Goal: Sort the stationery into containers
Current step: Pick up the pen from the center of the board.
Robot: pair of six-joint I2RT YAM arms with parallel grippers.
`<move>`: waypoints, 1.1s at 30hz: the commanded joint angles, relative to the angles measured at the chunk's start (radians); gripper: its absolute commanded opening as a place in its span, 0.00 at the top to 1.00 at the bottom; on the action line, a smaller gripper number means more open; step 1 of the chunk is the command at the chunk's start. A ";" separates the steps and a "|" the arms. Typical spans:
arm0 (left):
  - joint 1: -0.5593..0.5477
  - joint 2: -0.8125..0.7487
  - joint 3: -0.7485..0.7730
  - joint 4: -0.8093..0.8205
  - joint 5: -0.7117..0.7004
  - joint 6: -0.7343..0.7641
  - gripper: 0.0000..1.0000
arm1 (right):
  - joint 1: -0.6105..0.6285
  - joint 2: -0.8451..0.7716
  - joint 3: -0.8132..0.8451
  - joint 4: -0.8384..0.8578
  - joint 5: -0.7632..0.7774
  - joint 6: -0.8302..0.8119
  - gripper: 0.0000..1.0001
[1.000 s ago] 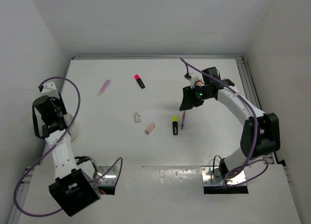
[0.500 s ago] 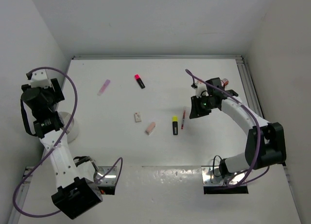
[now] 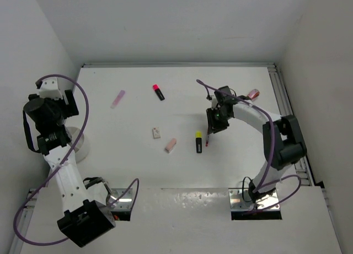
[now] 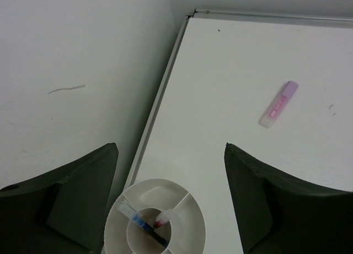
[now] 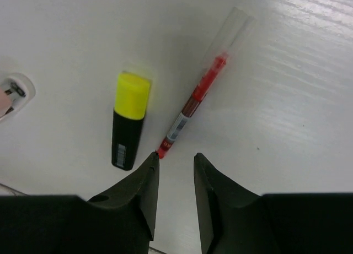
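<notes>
The red pen (image 5: 198, 100) lies next to the yellow-capped black highlighter (image 5: 129, 119). My right gripper (image 5: 175, 156) hangs over the pen's near end, jaws a narrow gap apart and empty, left fingertip at the pen's tip. In the top view the gripper (image 3: 216, 122) is just above the pen (image 3: 208, 137) and highlighter (image 3: 198, 142). My left gripper (image 4: 171, 149) is wide open and empty above the round white tub (image 4: 190, 210), which holds a blue pen (image 4: 138, 223) and a red-tipped pen. The pink cup (image 3: 253, 93) lies at the right.
A pink-capped black highlighter (image 3: 159, 92), a pale pink marker (image 3: 118, 98) also in the left wrist view (image 4: 278, 104), a whitish eraser (image 3: 157, 133) and a pink correction tape lie on the white table. Walls close in left, back and right.
My right gripper swung right, away from the red pen, then back left over it. My left gripper rose and turned above the tub.
</notes>
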 commanded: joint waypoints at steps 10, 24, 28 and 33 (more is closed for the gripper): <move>-0.013 0.029 0.118 -0.008 0.043 0.035 0.15 | 0.044 0.180 0.087 0.000 0.116 0.125 0.61; -0.013 0.035 0.138 -0.031 0.068 0.031 0.14 | 0.077 0.228 0.092 0.006 0.172 0.097 0.95; -0.013 0.133 0.323 -0.202 0.339 0.037 0.15 | 0.055 0.107 0.148 -0.072 0.183 -0.068 1.00; -0.070 0.146 0.303 0.016 0.838 -0.409 0.16 | 0.063 -0.129 0.265 0.012 -0.101 -0.226 1.00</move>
